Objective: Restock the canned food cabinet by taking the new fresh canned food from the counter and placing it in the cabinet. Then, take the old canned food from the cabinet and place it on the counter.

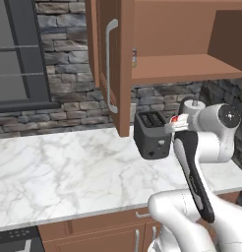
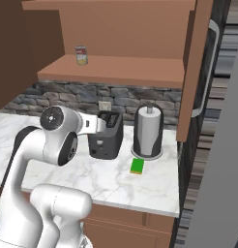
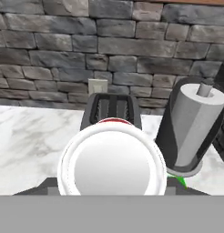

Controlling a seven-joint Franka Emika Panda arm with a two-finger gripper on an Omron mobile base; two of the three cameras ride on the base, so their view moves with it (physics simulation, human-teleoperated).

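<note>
light: even, soft, bright enough throughout; no single lamp direction can be told
shadows: faint on the counter (image 1: 69,167); the cabinet (image 2: 130,29) interior is evenly lit, its left wall darker
glare: a pale sheen on the can (image 3: 112,159) top in the hand view
sharpness: rendered, slightly soft and pixelated; stone wall (image 3: 63,50) joints blurry
distortion: none plain at the edges
</note>
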